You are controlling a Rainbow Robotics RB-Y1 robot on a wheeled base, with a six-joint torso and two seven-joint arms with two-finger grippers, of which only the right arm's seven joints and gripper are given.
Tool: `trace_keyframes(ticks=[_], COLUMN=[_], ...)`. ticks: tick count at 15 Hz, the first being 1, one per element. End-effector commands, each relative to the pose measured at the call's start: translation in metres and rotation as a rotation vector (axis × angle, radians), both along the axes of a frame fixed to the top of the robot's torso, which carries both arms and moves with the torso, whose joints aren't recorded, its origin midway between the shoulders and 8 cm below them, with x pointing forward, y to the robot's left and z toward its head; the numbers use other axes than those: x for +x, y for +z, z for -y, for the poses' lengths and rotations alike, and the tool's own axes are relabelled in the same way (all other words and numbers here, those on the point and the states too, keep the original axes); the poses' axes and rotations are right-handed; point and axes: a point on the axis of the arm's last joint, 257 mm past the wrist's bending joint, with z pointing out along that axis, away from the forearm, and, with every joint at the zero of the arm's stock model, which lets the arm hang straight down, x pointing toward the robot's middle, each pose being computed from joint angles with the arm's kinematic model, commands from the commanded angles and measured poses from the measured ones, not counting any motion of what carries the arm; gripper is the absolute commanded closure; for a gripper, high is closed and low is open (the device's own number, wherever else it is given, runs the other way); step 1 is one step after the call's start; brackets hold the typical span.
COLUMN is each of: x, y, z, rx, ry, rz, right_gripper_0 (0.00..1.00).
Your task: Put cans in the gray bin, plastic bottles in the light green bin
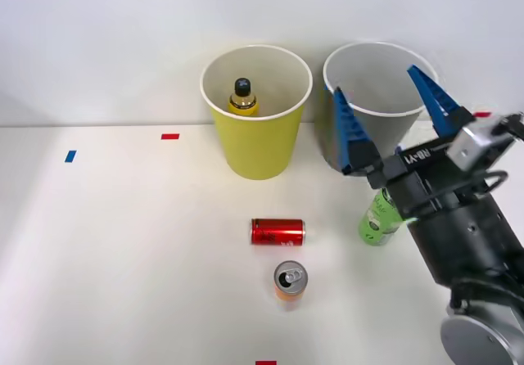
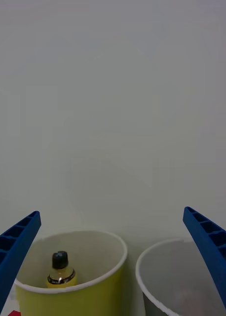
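My right gripper (image 1: pixel 373 79) (image 2: pixel 111 212) hangs open and empty, level with the mouth of the gray bin (image 1: pixel 377 46) (image 2: pixel 178 276). The light green bin (image 1: pixel 255 144) (image 2: pixel 76 298) stands to that bin's left and holds the yellow-label plastic bottle (image 1: pixel 242 96) (image 2: pixel 60 270), upright with its black cap showing. A green-label bottle (image 1: pixel 377 218) rests on the table in front of the gray bin, partly hidden by my wrist. The red can (image 1: pixel 277 232) lies on its side in front of the light green bin. Just nearer stands the orange can (image 1: pixel 289 281), upright, pull-tab top up.
The white table carries small tape marks: blue (image 1: pixel 70 156) and red (image 1: pixel 169 137) at the left, red (image 1: pixel 265 362) at the front edge. A plain white wall rises directly behind the two bins. My arm's dark body (image 1: pixel 471 242) covers the table's right side.
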Motion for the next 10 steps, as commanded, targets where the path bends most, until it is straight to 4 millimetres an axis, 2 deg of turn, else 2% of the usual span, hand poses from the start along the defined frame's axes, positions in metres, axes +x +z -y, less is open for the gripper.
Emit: trace_keyframes(ticks=[1,4,6,10], x=[-0.018,-0.026,-0.035,-0.048], y=[-0.021,-0.060,-0.080,-0.106], z=[0.031,0.083,0.109,0.131], rx=[0.056,0.044,0.033,0.018], ry=[-0.058,-0.178,-0.238,-0.288], rz=[-0.045,-0.149,-0.205,-0.281], right_gripper_0=[0.00,0.00,0.00,0.00])
